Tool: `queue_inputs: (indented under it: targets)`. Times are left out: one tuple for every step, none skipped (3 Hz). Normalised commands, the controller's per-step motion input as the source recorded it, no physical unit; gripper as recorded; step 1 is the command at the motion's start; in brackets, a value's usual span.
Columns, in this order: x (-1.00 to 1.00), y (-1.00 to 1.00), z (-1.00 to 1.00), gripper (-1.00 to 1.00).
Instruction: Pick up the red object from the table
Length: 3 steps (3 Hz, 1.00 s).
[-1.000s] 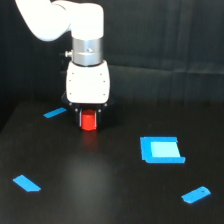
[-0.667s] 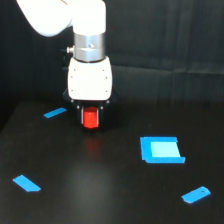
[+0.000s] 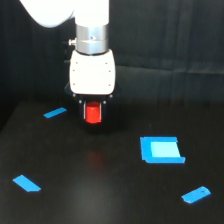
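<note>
Left to right: a thin blue strip (image 3: pixel 55 112) lies on the desk (image 3: pixel 100 200) at about 9 o'clock from the end effector (image 3: pixel 93 113), near but apart. A second blue strip (image 3: pixel 26 183) sits low at 7 o'clock, well apart.

The end effector is pinching the red object (image 3: pixel 92 113) between its dark fingers. The object sits directly under the white wrist housing, long axis upright, in line with the tool. A faint red reflection shows on the desk below it, so you're likely clear of the surface. Your next move is straight toward 12 o'clock, no lateral correction.

The blue square (image 3: pixel 161 149) lies at 4 o'clock and a small blue piece (image 3: pixel 196 194) further at 5 o'clock, both well apart.
</note>
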Motion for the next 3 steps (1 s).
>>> queue_inputs:
  targets:
    - [0.14,-0.33,0.89,-1.0]
    - [0.01,-0.26,1.0,-0.96]
    - [0.1,-0.1,0.87,-1.0]
